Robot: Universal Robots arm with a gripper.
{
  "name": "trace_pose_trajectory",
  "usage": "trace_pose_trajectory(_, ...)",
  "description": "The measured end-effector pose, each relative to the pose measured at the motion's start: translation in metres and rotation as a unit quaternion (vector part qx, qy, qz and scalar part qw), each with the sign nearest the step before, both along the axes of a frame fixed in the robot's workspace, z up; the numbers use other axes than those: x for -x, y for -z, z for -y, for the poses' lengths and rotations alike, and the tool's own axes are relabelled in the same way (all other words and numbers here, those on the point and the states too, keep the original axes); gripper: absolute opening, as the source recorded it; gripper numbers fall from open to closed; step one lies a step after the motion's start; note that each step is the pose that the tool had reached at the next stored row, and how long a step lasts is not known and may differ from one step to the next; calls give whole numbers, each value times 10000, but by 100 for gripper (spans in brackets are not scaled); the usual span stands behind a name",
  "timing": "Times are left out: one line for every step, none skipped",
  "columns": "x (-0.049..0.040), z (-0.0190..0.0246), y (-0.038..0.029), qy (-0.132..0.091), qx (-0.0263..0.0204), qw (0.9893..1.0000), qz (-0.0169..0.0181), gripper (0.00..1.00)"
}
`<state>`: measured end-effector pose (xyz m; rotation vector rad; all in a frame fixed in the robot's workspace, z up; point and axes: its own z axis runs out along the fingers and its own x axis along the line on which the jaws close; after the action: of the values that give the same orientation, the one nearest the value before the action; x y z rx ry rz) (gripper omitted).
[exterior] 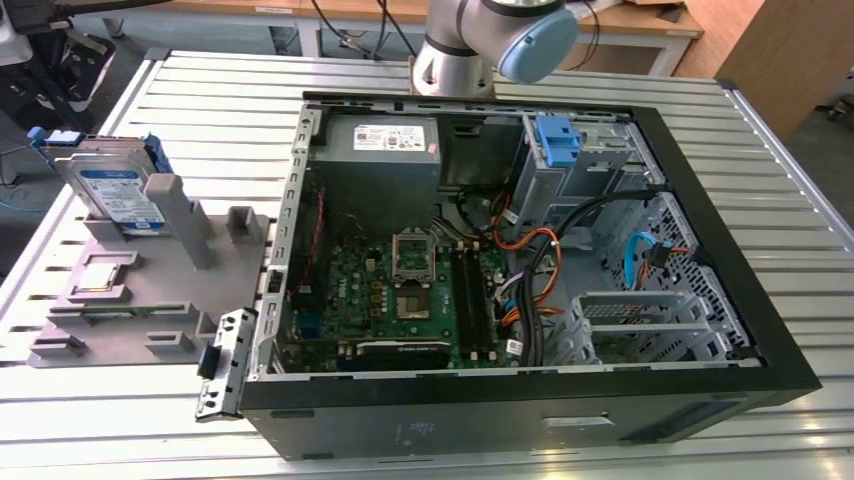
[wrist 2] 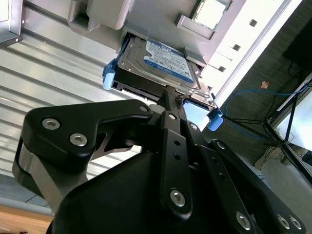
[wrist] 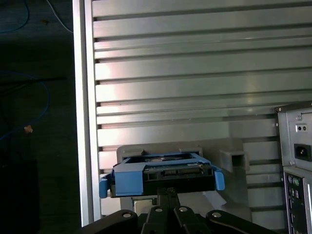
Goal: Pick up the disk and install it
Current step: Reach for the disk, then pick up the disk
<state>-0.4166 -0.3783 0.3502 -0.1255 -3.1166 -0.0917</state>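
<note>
Basically not started: disk [exterior: 118, 185] stands upright in grey fixture [exterior: 134, 310], left of exterior view, outside PC case [exterior: 467, 430]. Gripper [wrist 2: 168, 95] in second wrist view: fingers pressed together, empty, aimed at disk's edge. Pickup + install both left.

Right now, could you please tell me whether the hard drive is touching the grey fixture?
Touching. The exterior view shows the hard drive standing upright in the grey fixture, its lower edge seated behind a grey post.
</note>
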Motion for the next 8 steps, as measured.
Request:
trace_pose_trajectory(4,-1,3,0,0,10000,1,11)
trace_pose_trajectory(8,-2,6,0,0,10000,0,11)
trace_pose_trajectory(10,-3,9,0,0,10000,0,11)
trace_pose_trajectory(11,-3,10,0,1,10000,-1,11)
trace_pose_trajectory(11,-3,10,0,1,10000,-1,11)
trace_pose_trajectory(11,-3,10,0,1,10000,-2,11)
trace_pose_trajectory(11,-3,16,0,0,10000,-1,11)
trace_pose_trajectory(11,-3,21,0,0,10000,0,11)
